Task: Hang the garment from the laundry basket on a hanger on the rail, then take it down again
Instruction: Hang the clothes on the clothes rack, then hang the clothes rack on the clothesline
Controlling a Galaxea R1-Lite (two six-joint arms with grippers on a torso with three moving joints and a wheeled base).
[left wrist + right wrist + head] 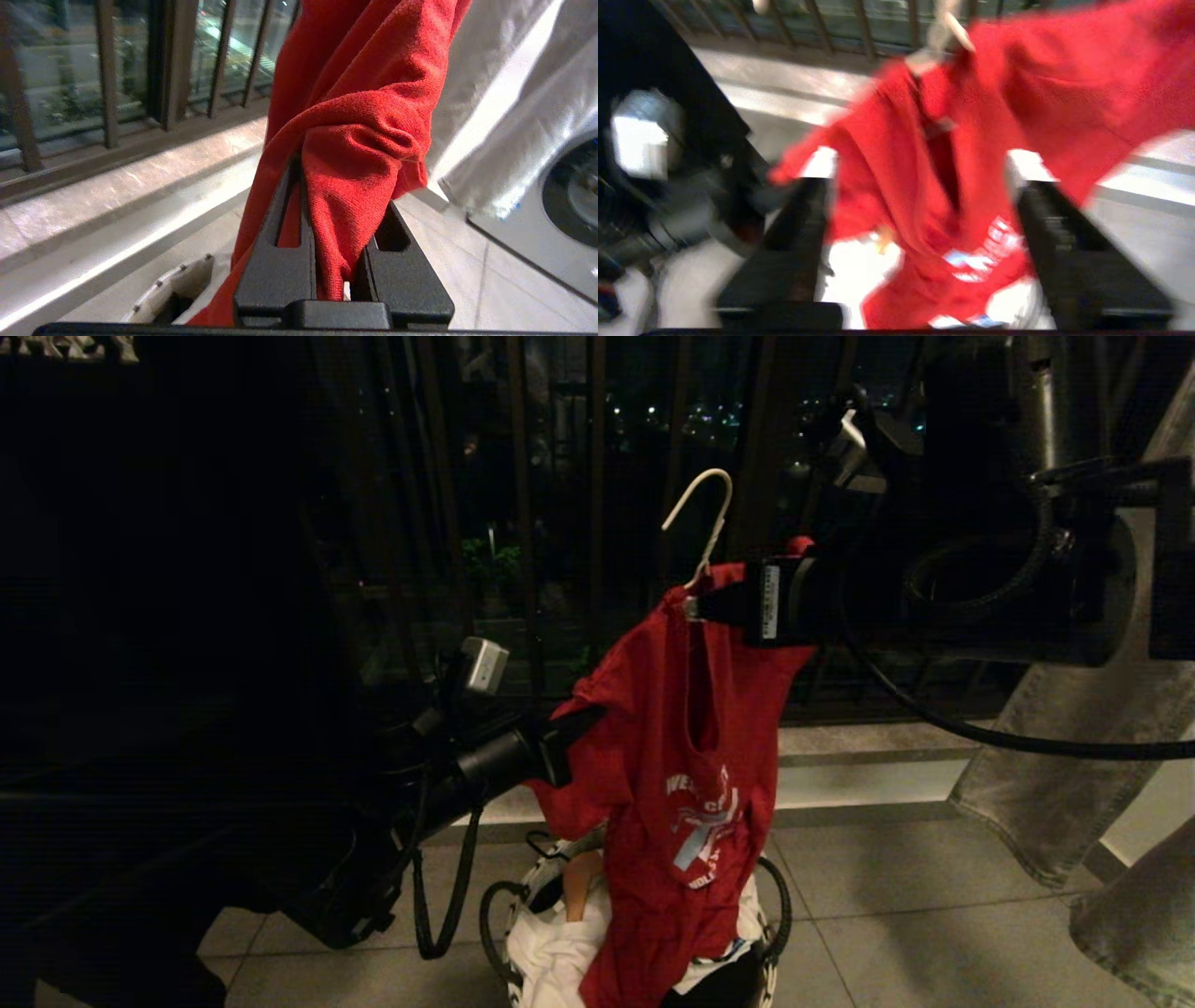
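- Nearest, at about 6 o'clock in the head view, the laundry basket [523, 905] sits on the tiled floor with a white cloth [551, 957] inside; the garment's hem trails down into it.
- The left gripper [574, 728] comes in from 9 o'clock and pinches a fold at the garment's [686, 775] side edge. The left wrist view shows red cloth squeezed between its fingers [275, 261].
- That pinch looks like the only firm hold, so I would keep it tight and steady.
- Higher, at about 1 o'clock from the shirt's chest print, the right gripper [719, 605] sits at the collar with its jaws spread; the right wrist view shows cloth between them but unclamped.
- The hanger [698, 523] pokes its hook up from the collar, tilted, touching no rail in these frames.
- Judgement: the shirt is only partly seated. The right gripper should take the hanger's neck, not loose cloth, before any lift.
- Risk: the hanger could slip out of the collar.
- Farthest are the window bars [523, 513]; grey clothing [1074, 756] hangs at 3 o'clock.
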